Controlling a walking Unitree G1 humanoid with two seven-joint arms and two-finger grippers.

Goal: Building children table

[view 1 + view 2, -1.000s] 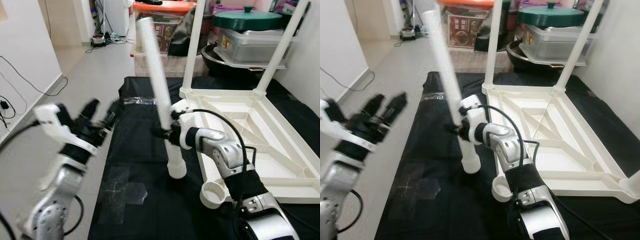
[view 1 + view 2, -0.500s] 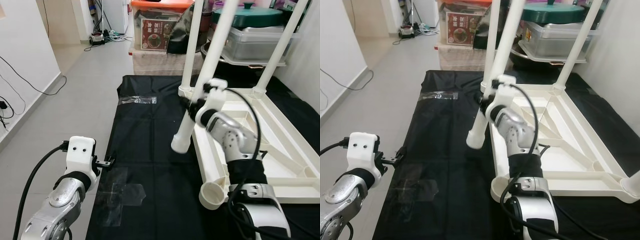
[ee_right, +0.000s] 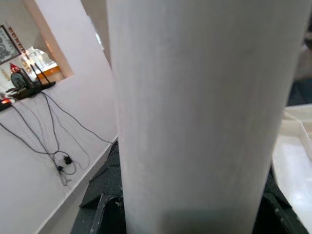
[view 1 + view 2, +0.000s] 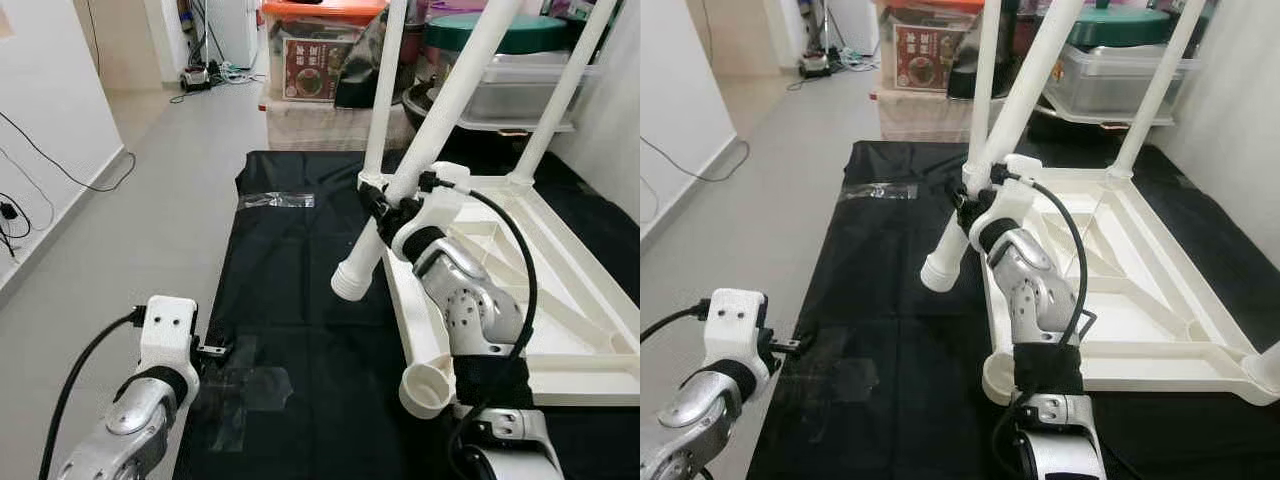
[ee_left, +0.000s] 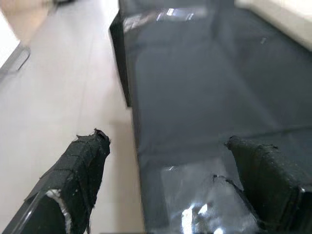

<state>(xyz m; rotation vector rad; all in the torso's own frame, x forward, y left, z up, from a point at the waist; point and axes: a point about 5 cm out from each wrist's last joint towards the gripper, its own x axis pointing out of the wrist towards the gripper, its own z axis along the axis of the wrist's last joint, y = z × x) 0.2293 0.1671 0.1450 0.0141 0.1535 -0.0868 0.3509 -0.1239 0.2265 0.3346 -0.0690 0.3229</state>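
a home; tiled floor (image 4: 170, 170), storage boxes (image 4: 320, 60), cooking pots (image 4: 500, 40)

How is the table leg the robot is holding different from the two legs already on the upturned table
The held leg is tilted, its open end hanging above the black mat, clamped in the right hand. The fitted legs stand upright, seated in corner sockets of the upturned table. All are plain white tubes.

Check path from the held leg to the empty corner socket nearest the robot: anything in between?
Nothing visible blocks it. The right gripper holds the loose leg tilted over the black mat, its open end hanging left of the tabletop. The empty socket lies below it, toward the robot, unobstructed; the right forearm passes beside it.
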